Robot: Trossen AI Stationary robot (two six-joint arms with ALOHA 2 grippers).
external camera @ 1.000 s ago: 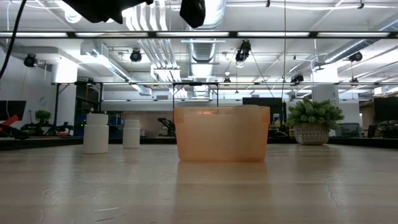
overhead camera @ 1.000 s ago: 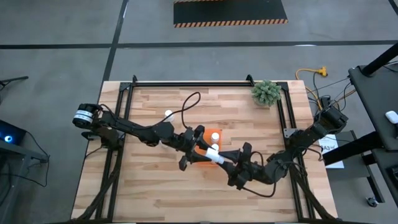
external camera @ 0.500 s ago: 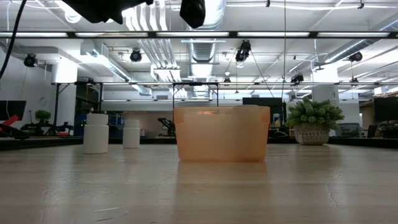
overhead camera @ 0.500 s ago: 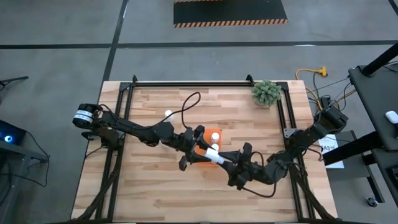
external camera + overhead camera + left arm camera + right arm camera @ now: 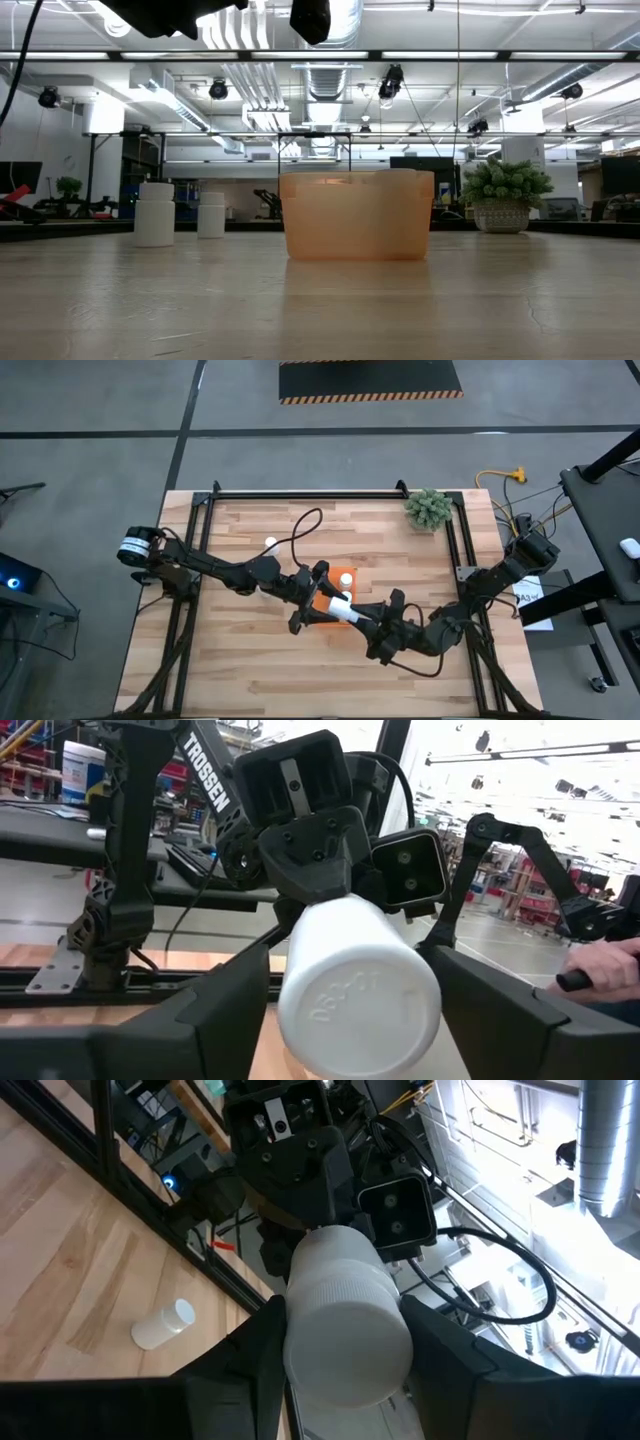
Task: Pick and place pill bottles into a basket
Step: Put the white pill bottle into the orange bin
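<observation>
The orange basket sits at the table's middle with two white pill bottles upright in it. My left gripper and my right gripper meet above the basket, only the right one shut on one white pill bottle that lies level between them. Its base faces the left wrist camera and its cap faces the right wrist camera. Another bottle stands on the table toward the far left. The low view shows two bottles standing left of the basket. My left gripper has the bottle's base end loose between its two fingers, which lie along the bottle's sides, level, from the table's left. The bottle is level, clear of the basket. My right gripper pinches the bottle's cap end between its two fingers, which lie along the bottle, level, from the table's right. The bottle is lifted clear.
A green potted plant stands at the far right corner. A black frame runs along the table's far edge and sides. A person's hand shows beyond the table in the left wrist view.
</observation>
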